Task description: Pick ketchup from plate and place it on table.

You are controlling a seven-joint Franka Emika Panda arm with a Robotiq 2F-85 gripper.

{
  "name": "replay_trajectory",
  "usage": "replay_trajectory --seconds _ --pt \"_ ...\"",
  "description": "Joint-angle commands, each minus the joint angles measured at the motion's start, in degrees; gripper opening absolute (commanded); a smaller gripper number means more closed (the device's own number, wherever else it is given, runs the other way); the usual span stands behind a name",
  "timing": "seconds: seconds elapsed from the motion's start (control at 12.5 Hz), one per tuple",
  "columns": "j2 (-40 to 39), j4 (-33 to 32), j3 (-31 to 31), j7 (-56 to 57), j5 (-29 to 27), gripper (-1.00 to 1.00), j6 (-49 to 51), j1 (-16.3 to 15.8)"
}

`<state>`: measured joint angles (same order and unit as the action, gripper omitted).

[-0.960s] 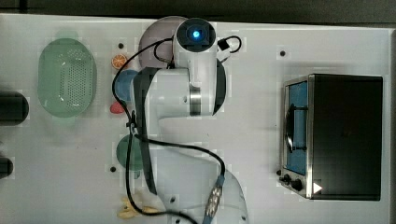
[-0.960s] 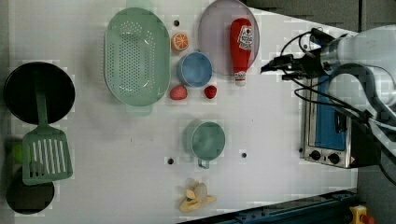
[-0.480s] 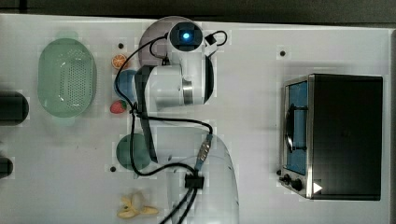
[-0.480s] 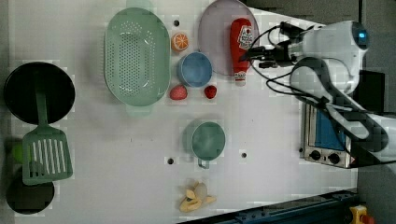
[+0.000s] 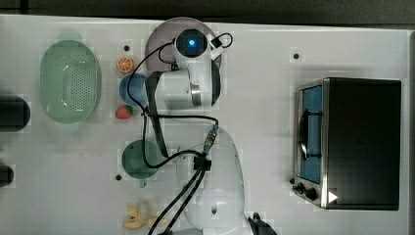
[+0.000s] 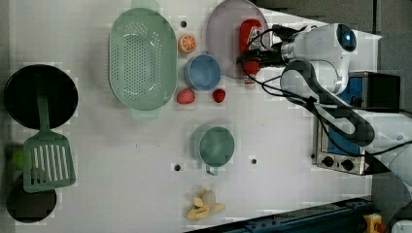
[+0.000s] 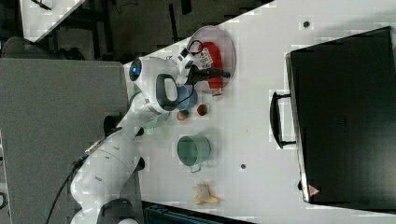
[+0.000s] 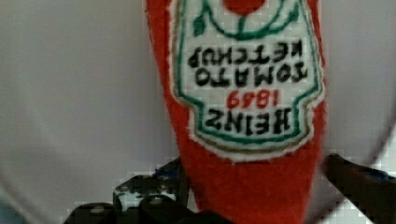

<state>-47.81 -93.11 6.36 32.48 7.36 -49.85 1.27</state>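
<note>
Ketchup [image 6: 249,41] flat on plate [image 6: 223,34], cap toward table [image 6: 145,145] centre; hand [image 6: 247,59] spread astride.

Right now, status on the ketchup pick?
Hand open, fingers straddling the ketchup. Ketchup lies on the plate, not gripped. Nothing blocking.
</note>
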Motion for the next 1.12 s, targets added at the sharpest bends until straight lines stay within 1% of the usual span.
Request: replay_trajectory --seconds 0.08,0.32,0.56,0.72,0.88,1.12 --pt "0.10 1.45 0.01 1.97 0.87 0.92 -4.57 -0.75" --pt "0.27 1.99 0.21 1.87 0.85 0.21 -5.07 -0.77" --pt "1.99 2.17 0.43 1.66 0.80 0.20 -5.22 -0.74" --pt "6.01 1.92 0.43 -0.01 0.78 0.20 -4.29 -0.61" --pt "11.63 1.36 0.42 -1.98 0.78 0.20 2.00 -0.25" --pt "19.96 1.19 0.31 -4.63 0.76 0.20 18.09 0.44"
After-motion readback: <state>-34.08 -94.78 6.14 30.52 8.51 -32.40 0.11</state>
